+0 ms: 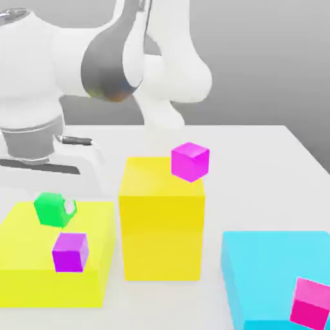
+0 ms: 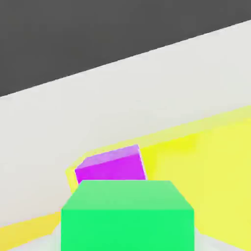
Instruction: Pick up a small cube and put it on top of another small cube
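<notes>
Gripper (image 1: 64, 207) clamped shut on green cube (image 1: 54, 209), held above low yellow block (image 1: 26, 271). Purple cube (image 1: 70, 252) just below, toward the exterior view's right and nearer the camera; not yet aligned.

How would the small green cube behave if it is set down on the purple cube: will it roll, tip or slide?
The green cube has flat faces and sharp edges, so it probably will not roll. It looks rigid, so it should hold its shape. The purple cube offers a top about as small as the green cube, so an off-centre placement might tip it.
</notes>
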